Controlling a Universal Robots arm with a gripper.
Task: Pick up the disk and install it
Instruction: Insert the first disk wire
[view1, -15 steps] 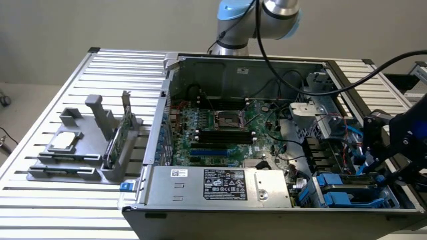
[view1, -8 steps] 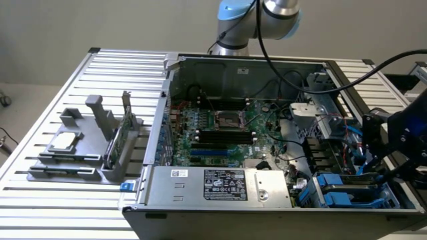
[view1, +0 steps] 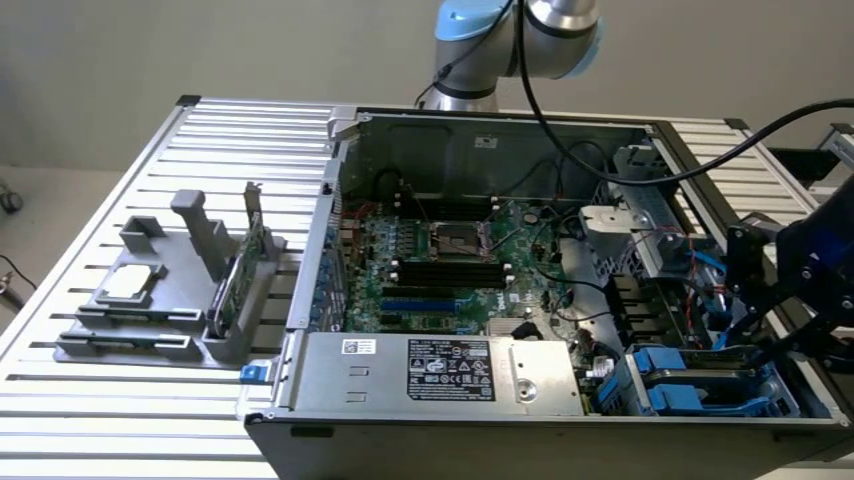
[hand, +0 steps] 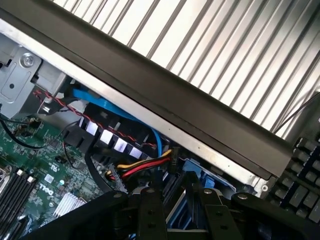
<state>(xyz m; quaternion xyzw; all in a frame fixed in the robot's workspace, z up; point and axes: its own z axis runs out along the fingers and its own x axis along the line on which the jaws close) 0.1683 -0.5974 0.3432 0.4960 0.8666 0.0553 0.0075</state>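
Observation:
The disk (view1: 705, 381) sits low in the drive bay at the open computer case's corner, on the exterior view's right, with blue rails along its edges. My dark gripper (view1: 755, 345) reaches down onto it from above. In the wrist view, the gripper (hand: 179, 216) has its black fingers (hand: 150, 212) on either side of the disk's (hand: 176, 202) grey, blue-edged body, part open. The fingers and the bay frame hide most of the disk.
The motherboard (view1: 441, 260) fills the case floor, with the power supply (view1: 441, 370) along the front. Red, yellow and blue cables (hand: 145, 165) run close beside the bay. A grey stand (view1: 147, 320) on the exterior view's left holds a small silver chip (view1: 134, 285) and a green card (view1: 244, 265). A keyboard (hand: 305, 185) lies outside the case wall (hand: 175, 100).

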